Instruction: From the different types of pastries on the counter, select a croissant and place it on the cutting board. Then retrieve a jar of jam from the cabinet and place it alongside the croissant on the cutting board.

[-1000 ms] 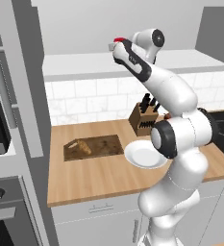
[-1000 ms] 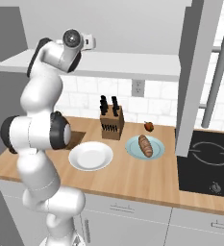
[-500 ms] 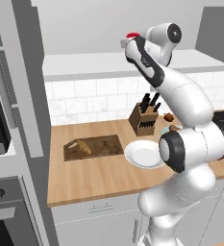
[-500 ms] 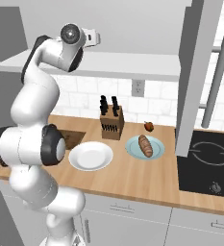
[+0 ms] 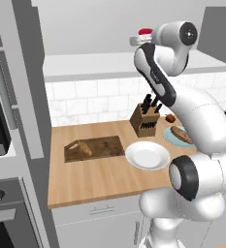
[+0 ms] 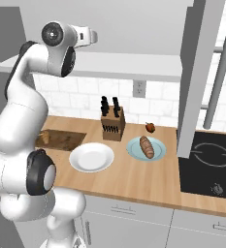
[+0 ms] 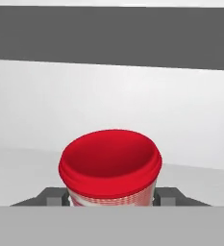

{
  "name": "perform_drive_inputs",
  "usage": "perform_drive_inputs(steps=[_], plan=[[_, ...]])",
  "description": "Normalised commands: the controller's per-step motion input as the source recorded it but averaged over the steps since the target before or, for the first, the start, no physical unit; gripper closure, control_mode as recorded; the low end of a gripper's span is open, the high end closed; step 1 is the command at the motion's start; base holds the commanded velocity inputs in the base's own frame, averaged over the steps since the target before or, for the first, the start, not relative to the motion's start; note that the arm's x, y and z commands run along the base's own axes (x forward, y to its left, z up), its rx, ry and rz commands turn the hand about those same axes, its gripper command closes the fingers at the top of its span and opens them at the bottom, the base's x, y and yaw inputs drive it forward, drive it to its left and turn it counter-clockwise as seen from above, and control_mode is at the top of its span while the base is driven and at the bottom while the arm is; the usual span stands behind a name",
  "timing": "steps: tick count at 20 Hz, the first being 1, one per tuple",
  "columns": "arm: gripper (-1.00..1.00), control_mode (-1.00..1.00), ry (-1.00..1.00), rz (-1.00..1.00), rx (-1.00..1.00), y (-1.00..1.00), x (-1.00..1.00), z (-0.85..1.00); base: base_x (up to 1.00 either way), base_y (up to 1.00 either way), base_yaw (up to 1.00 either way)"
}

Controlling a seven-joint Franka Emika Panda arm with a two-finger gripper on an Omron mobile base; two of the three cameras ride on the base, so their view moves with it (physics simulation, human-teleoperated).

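While up high and well above the cutting board (image 5: 104, 145), clamped on the jar of jam (image 5: 144, 32), that claw (image 5: 136, 39). Fingers (image 7: 53, 196) pressed to either side of the squat red jar (image 7: 111, 166), red lid facing the hand camera, pale checked band just under it. Held clear of the long white shelf (image 5: 95, 65), up and to the right of the board in the left base view. Seen from the right base view too, claw (image 6: 88, 35) high over the board (image 6: 61, 140).

Down on the counter (image 5: 95, 174), golden croissant (image 5: 80, 147) already lying on the left part of the board, toward the handle end. Just right of the board, round white plate (image 5: 147, 155), bare. Behind that and right of the board's far corner, knife block (image 5: 144, 121) standing upright with dark handles poking out. Further right of the board, well apart from it, reddish-brown oblong pastry (image 6: 146, 147) on a pale blue plate (image 6: 134, 150). Just behind that one, tiny dark pastry (image 6: 150, 127) with the red top, sitting straight on the wood.
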Motion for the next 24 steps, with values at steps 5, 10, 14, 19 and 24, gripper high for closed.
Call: perform_drive_inputs(steps=[5, 10, 14, 19, 24], plan=[[1.0, -1.0, 0.0, 0.02, 0.13, 0.0, -0.95, -0.01, 0.0, 0.0, 0.0], [1.0, -1.0, -0.02, 0.08, 0.12, 0.0, -1.0, -0.05, 0.0, 0.0, 0.0], [1.0, -1.0, -0.02, 0.11, 0.04, 0.0, -1.0, -0.09, 0.0, 0.0, 0.0], [1.0, -1.0, 0.0, 0.13, 0.01, 0.0, -1.0, -0.14, 0.0, 0.0, 0.0], [1.0, -1.0, 0.0, 0.11, 0.0, 0.0, -1.0, -0.22, 0.0, 0.0, 0.0]])
